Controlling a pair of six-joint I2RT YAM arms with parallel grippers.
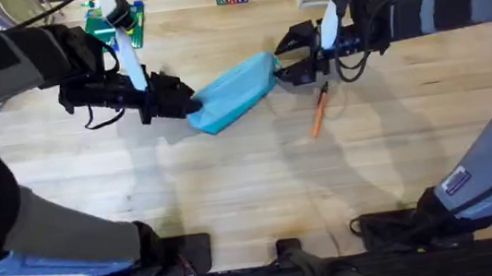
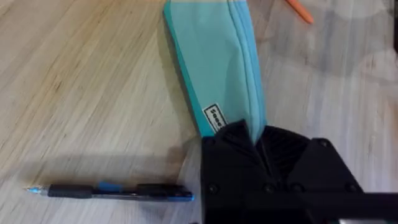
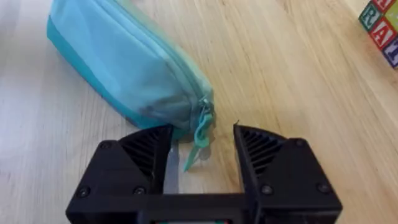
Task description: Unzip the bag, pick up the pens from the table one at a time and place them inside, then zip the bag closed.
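Zipper pull (image 3: 200, 138) hangs off the end of the light blue bag (image 1: 233, 93), directly between the spread fingers of the right gripper (image 3: 202, 149), which holds nothing. The bag lies slantwise on the table (image 1: 233, 186), its long axis running from the right gripper to the left gripper (image 2: 258, 140), whose fingers are pinched on the opposite end. So the right arm is the one placed to draw the zipper. The orange pen (image 1: 318, 113) lies just beside the bag; the dark pen (image 2: 112, 191) lies near the left gripper.
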